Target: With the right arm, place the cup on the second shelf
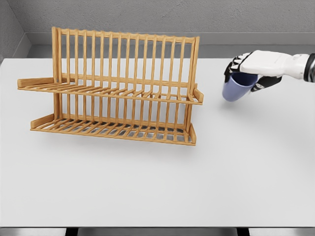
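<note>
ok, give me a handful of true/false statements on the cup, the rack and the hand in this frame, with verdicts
1. The right hand holds the blue cup. True.
2. The cup already rests on the upper shelf of the wooden rack. False: it is held to the right of the rack, apart from it.
3. Both rack shelves carry no dishes. True.
4. The cup stands upright on the table. False: it is tilted in the hand, above the table.
5. The left arm reaches toward the rack. False: no left arm is in view.
</note>
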